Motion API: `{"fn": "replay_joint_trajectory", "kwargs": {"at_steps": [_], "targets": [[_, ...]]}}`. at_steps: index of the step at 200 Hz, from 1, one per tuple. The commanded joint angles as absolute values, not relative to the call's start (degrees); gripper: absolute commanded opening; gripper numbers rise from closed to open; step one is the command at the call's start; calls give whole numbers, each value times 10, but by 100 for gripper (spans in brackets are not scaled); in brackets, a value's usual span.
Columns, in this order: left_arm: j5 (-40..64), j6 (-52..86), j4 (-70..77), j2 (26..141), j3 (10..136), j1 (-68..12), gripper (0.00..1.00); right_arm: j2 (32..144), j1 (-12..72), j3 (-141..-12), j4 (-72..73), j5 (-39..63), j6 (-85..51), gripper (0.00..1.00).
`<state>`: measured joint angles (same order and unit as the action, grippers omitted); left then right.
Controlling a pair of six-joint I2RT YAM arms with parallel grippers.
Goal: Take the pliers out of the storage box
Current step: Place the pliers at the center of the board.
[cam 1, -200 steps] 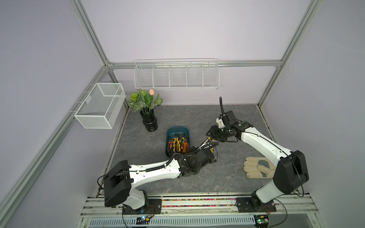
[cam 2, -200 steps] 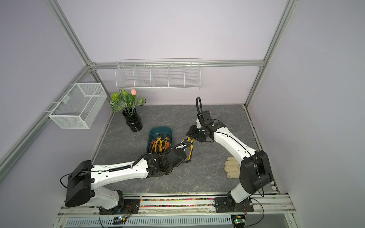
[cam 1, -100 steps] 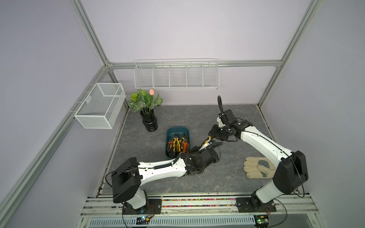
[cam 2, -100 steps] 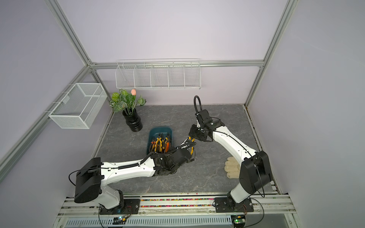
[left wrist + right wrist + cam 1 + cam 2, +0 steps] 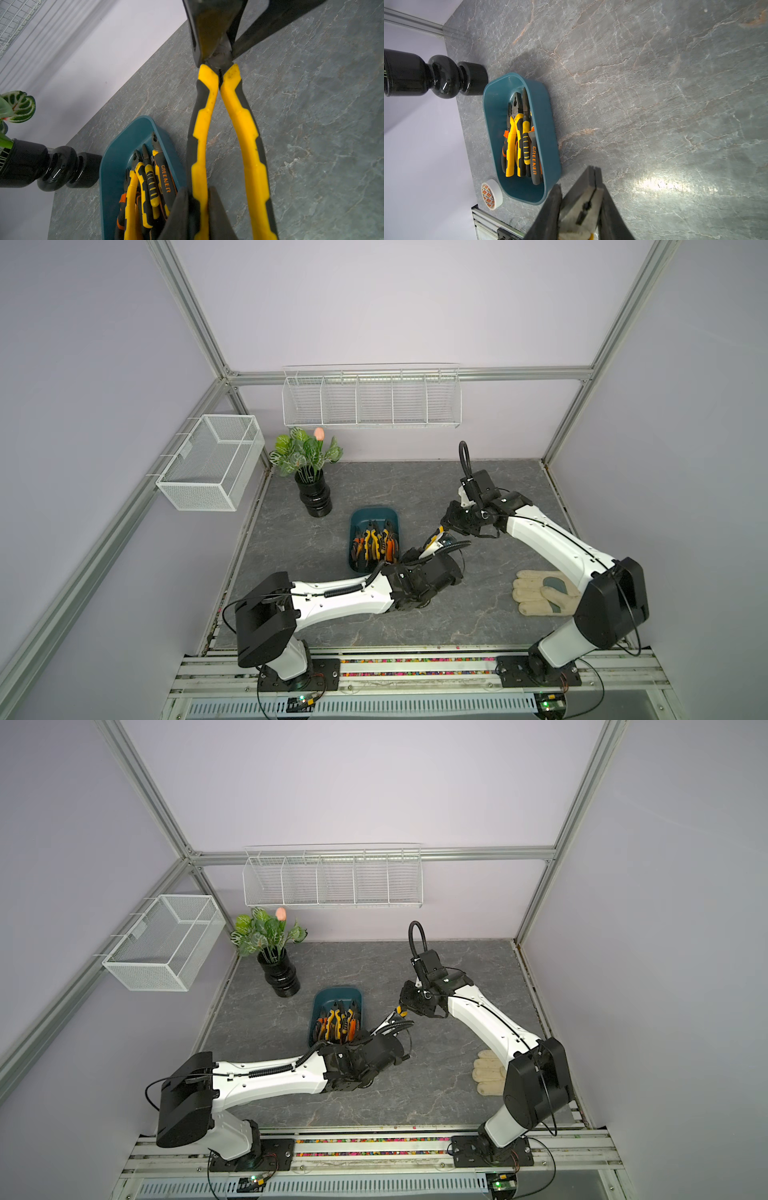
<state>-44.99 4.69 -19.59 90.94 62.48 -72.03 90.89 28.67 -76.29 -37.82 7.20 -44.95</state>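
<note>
yellow pliers (image 5: 241,128) gripped between left pincer (image 5: 198,195), right pincer (image 5: 581,193)

**Rubber, steel, stone**

The held pliers (image 5: 245,135) have matt yellow-and-black rubbery grips and a dull, scuffed metal head. The storage box (image 5: 548,124) is smooth teal plastic with a soft sheen. The table (image 5: 654,104) looks like veined grey stone, faintly reflective. The vase (image 5: 442,74) is glossy black; the glove (image 5: 536,593), pale cloth.

glove (image 5: 488,1071) half hidden, held pliers (image 5: 247,135) partly cropped
</note>
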Motion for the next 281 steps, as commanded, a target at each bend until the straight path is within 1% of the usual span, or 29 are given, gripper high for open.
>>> {"fn": "replay_joint_trajectory", "kwargs": {"at_steps": [1, 11, 18, 28, 39, 43, 46, 64, 75, 93, 108, 120, 128, 146, 163, 179, 191, 220, 249, 281], "targets": [[-476, 67, -181, 889, 653, -720, 21, 905, 292, -772, -405, 49, -397, 7], [-480, 76, -180, 882, 651, -720, 28, 905, 290, -781, -416, 36, -383, 7], [-486, 81, -178, 876, 649, -721, 38, 906, 288, -789, -425, 26, -373, 7], [-496, 84, -180, 867, 649, -720, 64, 909, 284, -802, -438, 13, -355, 7], [-502, 84, -187, 854, 650, -720, 85, 913, 276, -818, -454, -6, -331, 7], [-502, 84, -190, 848, 651, -720, 97, 916, 272, -824, -461, -14, -320, 7], [-501, 84, -193, 843, 651, -720, 100, 919, 269, -830, -467, -21, -313, 7], [-501, 87, -207, 809, 649, -718, 100, 937, 241, -861, -486, -48, -260, 7], [-494, 92, -218, 788, 647, -714, 100, 957, 216, -886, -498, -48, -213, 6], [-479, 112, -239, 752, 638, -696, 100, 1008, 174, -959, -542, -61, -133, 7], [-456, 121, -242, 724, 618, -673, 100, 1066, 138, -1029, -597, -40, -78, 7], [-448, 126, -239, 705, 599, -658, 99, 1122, 120, -1100, -646, -43, -56, 7], [-446, 125, -233, 695, 587, -651, 100, 1160, 94, -1145, -675, -45, -41, 7], [-440, 120, -234, 682, 575, -643, 100, 1245, 74, -1254, -744, -48, -17, 6], [-430, 119, -239, 680, 571, -642, 100, 1325, 63, -1362, -805, -72, -3, 7], [-420, 120, -243, 684, 568, -641, 100, 1382, 53, -1452, -849, -101, -1, 7], [-413, 122, -240, 686, 565, -640, 99, 1411, 44, -1501, -868, -95, -1, 6], [-396, 123, -228, 695, 553, -637, 100, 1433, 27, -1518, -867, -72, 8, 7], [-367, 124, -225, 705, 552, -635, 100, 1455, 13, -1513, -870, -94, 19, 8], [-349, 123, -222, 710, 551, -635, 100, 1467, -8, -1512, -866, -94, 22, 7]]}}
